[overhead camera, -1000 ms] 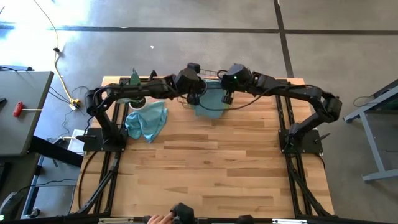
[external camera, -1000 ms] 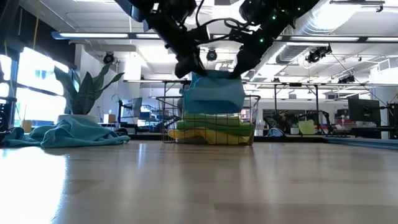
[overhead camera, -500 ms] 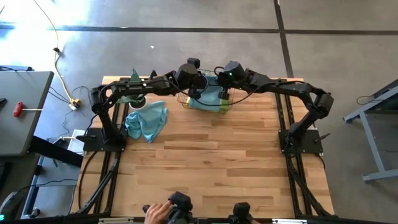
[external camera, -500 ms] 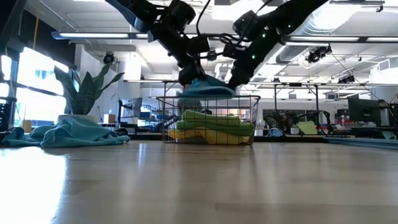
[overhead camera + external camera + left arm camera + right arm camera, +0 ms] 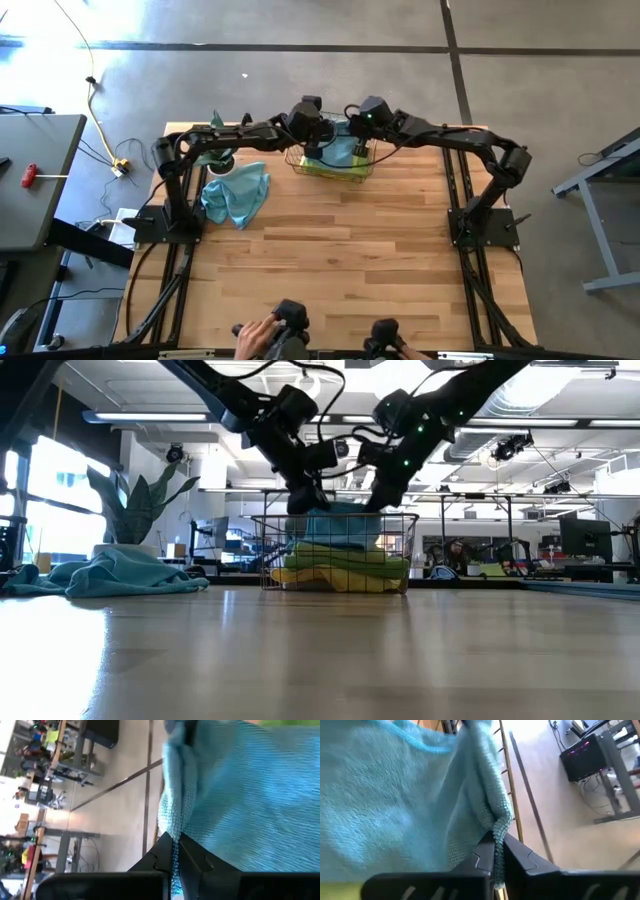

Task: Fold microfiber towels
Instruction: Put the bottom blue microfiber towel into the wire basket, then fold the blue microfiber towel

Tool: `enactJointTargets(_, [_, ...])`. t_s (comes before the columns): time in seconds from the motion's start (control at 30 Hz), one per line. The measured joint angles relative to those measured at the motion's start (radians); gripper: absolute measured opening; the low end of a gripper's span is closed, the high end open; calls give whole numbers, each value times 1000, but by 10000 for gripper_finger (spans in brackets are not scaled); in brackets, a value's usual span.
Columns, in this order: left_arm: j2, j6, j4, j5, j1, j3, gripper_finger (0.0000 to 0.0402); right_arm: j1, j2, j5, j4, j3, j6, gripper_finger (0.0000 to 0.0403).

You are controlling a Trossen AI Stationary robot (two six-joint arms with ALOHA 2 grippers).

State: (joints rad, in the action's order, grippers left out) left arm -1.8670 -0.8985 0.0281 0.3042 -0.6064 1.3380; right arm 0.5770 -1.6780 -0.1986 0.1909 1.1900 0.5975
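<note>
Over the basket (image 5: 330,160), both arms pinch the teal towel (image 5: 338,152).

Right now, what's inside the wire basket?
In the wire basket: a teal towel on top, pinched by the left hand and right hand, over lime green and yellow towels. Anything lower is covered.

Teal-blue looped microfiber towel (image 5: 341,152) atop lime-green and yellow folded towels (image 5: 345,568) in a dark wire basket (image 5: 337,550). Second teal crumpled towel (image 5: 236,194) on pale, striped wooden plank tabletop (image 5: 330,260). Black arms throughout.
</note>
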Motion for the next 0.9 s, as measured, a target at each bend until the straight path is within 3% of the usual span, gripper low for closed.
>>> enactJointTargets(0.17, [-4, 71, -64, 15, 0, 0, 12, -1, -24, -57, -15, 0, 62, 67])
enactJointTargets(0.33, [-4, 85, -131, 96, -1, 0, 49, -7, -14, -212, -52, 0, 62, 146])
enactJointTargets(0.47, [-4, 140, -66, 175, -4, 0, 92, -6, 2, -167, -32, 2, -19, 189])
enactJointTargets(0.63, [-5, 188, 36, 210, -2, 0, 139, -3, 2, -150, -8, 1, -40, 201])
enactJointTargets(0.8, [14, 235, 61, 439, 7, 0, 162, -9, 33, -250, 6, 1, -47, 197])
enactJointTargets(0.9, [65, 315, 197, 425, 8, 0, 159, -19, 69, -262, 64, 1, -89, 193])
